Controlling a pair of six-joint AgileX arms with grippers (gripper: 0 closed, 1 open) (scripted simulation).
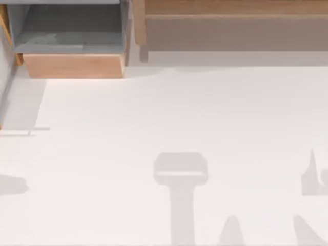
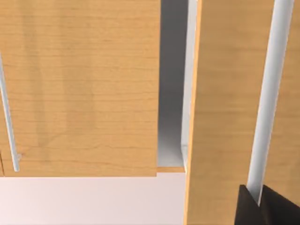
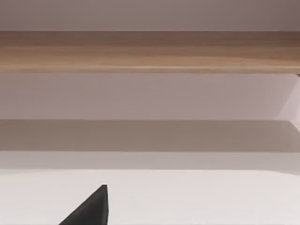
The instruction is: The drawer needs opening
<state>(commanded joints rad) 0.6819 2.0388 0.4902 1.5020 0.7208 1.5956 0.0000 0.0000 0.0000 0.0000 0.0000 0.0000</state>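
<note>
Here the drawer (image 1: pixel 5 97) shows as an open gray box with a tan front at the top left. Our left gripper (image 2: pixel 257 202) sits at the end of a silver handle bar (image 2: pixel 269 93); our right gripper (image 3: pixel 91 211) faces the long shelf (image 3: pixel 150 51). How wide either one stands, we cannot tell.

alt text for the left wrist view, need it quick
Close-up of light wooden cabinet fronts with thin silver bar handles; a narrow gap between two panels reveals a gray interior. A dark tip of the left pincer sits at the base of one handle, above a pale floor.
</note>
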